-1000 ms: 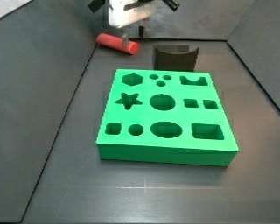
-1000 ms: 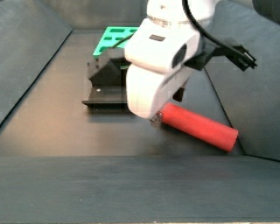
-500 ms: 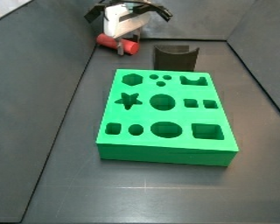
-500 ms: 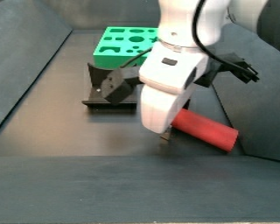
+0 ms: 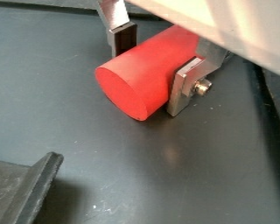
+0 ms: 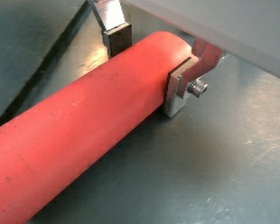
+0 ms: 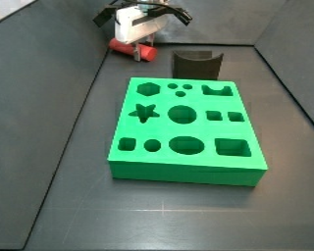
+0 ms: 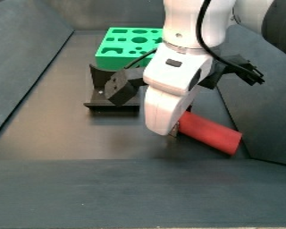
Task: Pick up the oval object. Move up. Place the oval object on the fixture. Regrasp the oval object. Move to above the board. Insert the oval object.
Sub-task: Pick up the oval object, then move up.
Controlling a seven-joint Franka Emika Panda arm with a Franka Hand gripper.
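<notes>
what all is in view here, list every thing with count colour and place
oval object: 1, red, lying on the dark floor behind the board, between the tool's fingers
board: 1, bright green, mid-floor, shaped holes all empty
fixture: 1, dark grey-black, behind the board, nothing on it
floor: 1, dark grey, under everything
tool: 1, silver fingers with dark pads, straddling the oval object; whether the pads touch it is unclear

Dark grey floor (image 7: 68, 196) (matte), dark walls (image 8: 26, 27).
</notes>
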